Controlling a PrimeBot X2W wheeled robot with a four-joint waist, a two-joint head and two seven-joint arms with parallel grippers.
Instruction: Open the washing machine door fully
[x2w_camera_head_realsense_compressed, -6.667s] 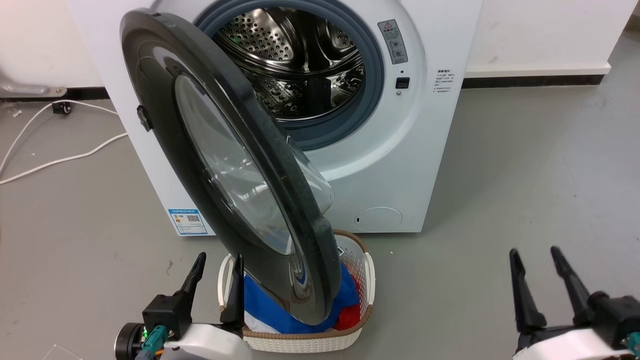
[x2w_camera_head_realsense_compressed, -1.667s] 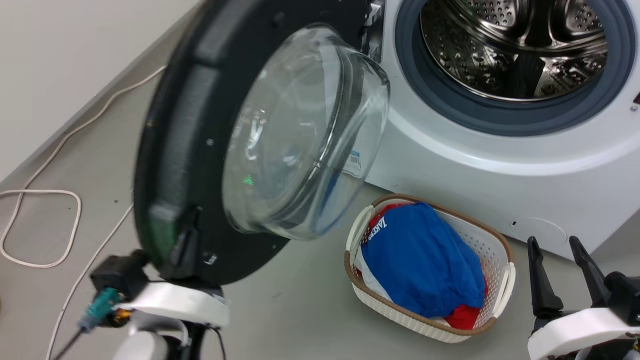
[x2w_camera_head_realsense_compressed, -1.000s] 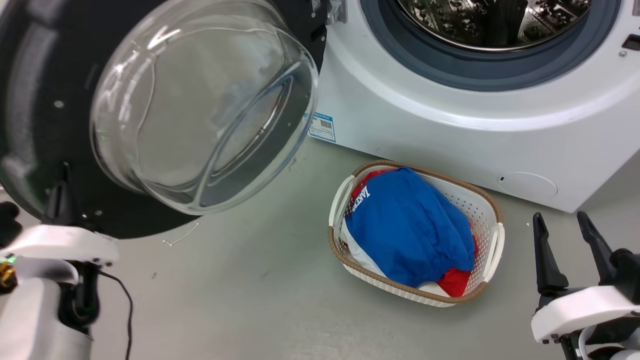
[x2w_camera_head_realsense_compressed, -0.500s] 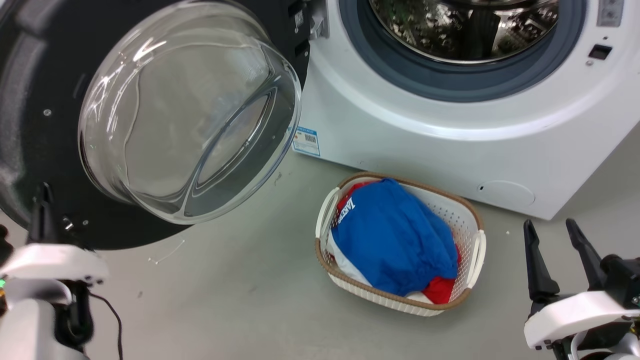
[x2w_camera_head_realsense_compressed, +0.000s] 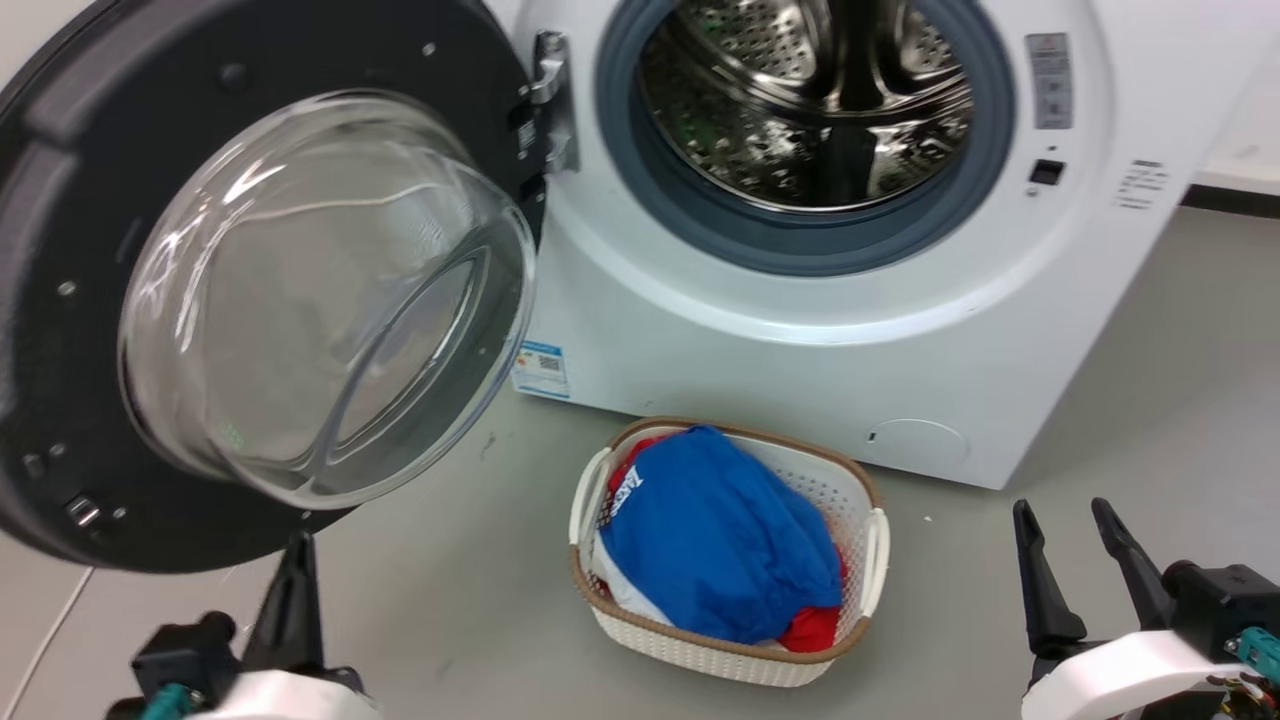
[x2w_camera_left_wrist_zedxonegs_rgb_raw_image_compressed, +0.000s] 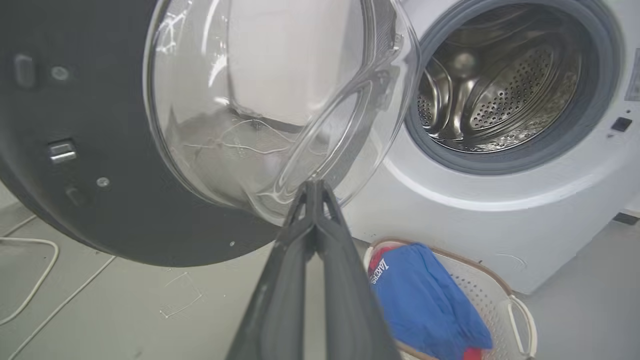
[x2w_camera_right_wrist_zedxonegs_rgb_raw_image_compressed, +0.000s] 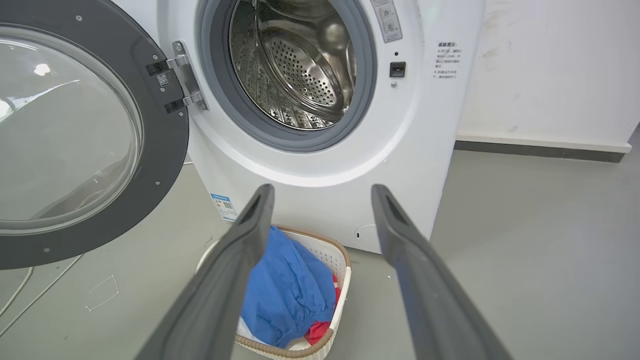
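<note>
The large round glossy black washing machine door (x2w_camera_head_realsense_compressed: 300, 290), with its bulging clear glass bowl, is seen standing wide open to the left of the white front-loading washing machine (x2w_camera_head_realsense_compressed: 800, 340). It is carried on a metal hinge (x2w_camera_head_realsense_compressed: 552, 100) at the left edge of the opening to the perforated steel drum (x2w_camera_head_realsense_compressed: 800, 100), so its inner face and bowl are turned toward the robot. The door is judged to be near the end of its travel; whether any swing remains cannot be told. The left gripper (x2w_camera_left_wrist_zedxonegs_rgb_raw_image_compressed: 313, 189) is found just below and in front of the door's lower rim, its two dark fingers pressed together on nothing; contact with the door cannot be confirmed. The door thus lies up and ahead of this gripper. Its turning axis runs upright through the hinge at its right side, so any further opening would call for a push on the inner face near the free left edge, away from the robot. The left arm is much the nearer. The right gripper (x2w_camera_head_realsense_compressed: 1060, 512) is held spread and empty, well apart from the door. On the grey floor (x2w_camera_head_realsense_compressed: 1100, 400) before the machine, a white plastic basket (x2w_camera_head_realsense_compressed: 720, 655) of blue cloth (x2w_camera_head_realsense_compressed: 720, 540) is set to the door's right.
</note>
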